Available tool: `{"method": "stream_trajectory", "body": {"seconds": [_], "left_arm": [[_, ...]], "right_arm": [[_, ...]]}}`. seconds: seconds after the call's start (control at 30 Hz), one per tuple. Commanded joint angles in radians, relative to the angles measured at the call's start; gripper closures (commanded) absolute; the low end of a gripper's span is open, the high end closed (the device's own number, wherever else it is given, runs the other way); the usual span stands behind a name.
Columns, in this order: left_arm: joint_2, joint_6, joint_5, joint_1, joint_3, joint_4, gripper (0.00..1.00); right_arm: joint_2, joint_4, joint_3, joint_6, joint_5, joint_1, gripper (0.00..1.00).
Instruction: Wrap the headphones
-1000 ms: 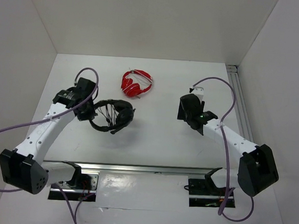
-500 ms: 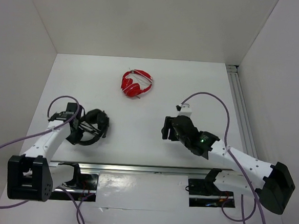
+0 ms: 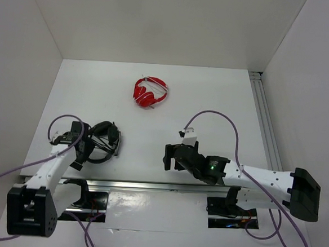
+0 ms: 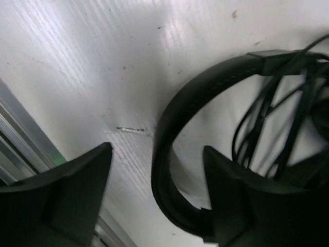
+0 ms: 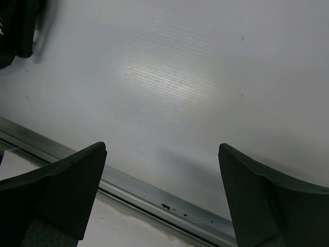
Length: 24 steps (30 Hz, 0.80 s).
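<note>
The black headphones [image 3: 106,137] lie on the white table near its front left, with the thin cable [image 4: 280,110] bunched across the band. My left gripper [image 3: 90,148] sits right at them, open. In the left wrist view its fingers [image 4: 67,198] straddle the curved headband [image 4: 172,121] without pinching it. My right gripper [image 3: 166,156] hovers low over bare table near the front middle, open wide and empty, well right of the headphones. In the right wrist view only a dark edge [image 5: 15,31] shows at the top left.
Red headphones [image 3: 149,92] lie at the back centre of the table. An aluminium rail [image 3: 166,186] runs along the table's near edge, just under both grippers, and another rail [image 3: 264,122] lines the right side. White walls enclose the table.
My left gripper carried the black headphones down to the near left, set them on the table and opened. The right arm swung in toward the front middle and opened wider.
</note>
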Motion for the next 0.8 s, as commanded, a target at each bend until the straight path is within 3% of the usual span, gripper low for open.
{"method": "stream_trajectory", "body": {"seconds": [0.0, 0.03, 0.07, 0.17, 0.3, 0.43, 0.63, 0.67, 0.77], "left_arm": [[-0.143, -0.026, 0.012, 0.007, 0.012, -0.091, 0.13], [-0.225, -0.026, 0.012, 0.007, 0.038, -0.102, 0.11], [-0.265, -0.002, 0.025, 0.007, 0.047, -0.102, 0.00], [-0.379, 0.037, 0.050, 0.007, 0.111, -0.102, 0.00], [-0.421, 0.113, 0.120, 0.007, 0.229, -0.134, 0.00], [-0.430, 0.371, 0.251, -0.003, 0.347, -0.134, 0.00], [-0.467, 0.681, 0.253, -0.039, 0.571, -0.292, 0.00], [-0.484, 0.725, 0.231, -0.039, 0.593, -0.316, 0.00], [-0.569, 0.694, 0.173, -0.107, 0.659, -0.399, 0.00]], "right_arm": [[-0.034, 0.028, 0.031, 0.053, 0.065, 0.031, 0.03], [-0.034, 0.028, 0.041, 0.054, 0.065, 0.058, 0.00], [-0.046, 0.019, 0.052, 0.054, 0.076, 0.069, 0.00], [-0.055, 0.000, 0.074, 0.063, 0.097, 0.107, 0.00], [-0.043, -0.030, 0.109, 0.084, 0.136, 0.160, 0.00], [-0.006, -0.133, 0.210, 0.095, 0.221, 0.233, 0.00], [0.004, -0.499, 0.481, 0.158, 0.384, 0.368, 0.00], [0.004, -0.626, 0.515, 0.225, 0.451, 0.397, 0.00], [0.004, -0.900, 0.621, 0.401, 0.536, 0.471, 0.00]]}}
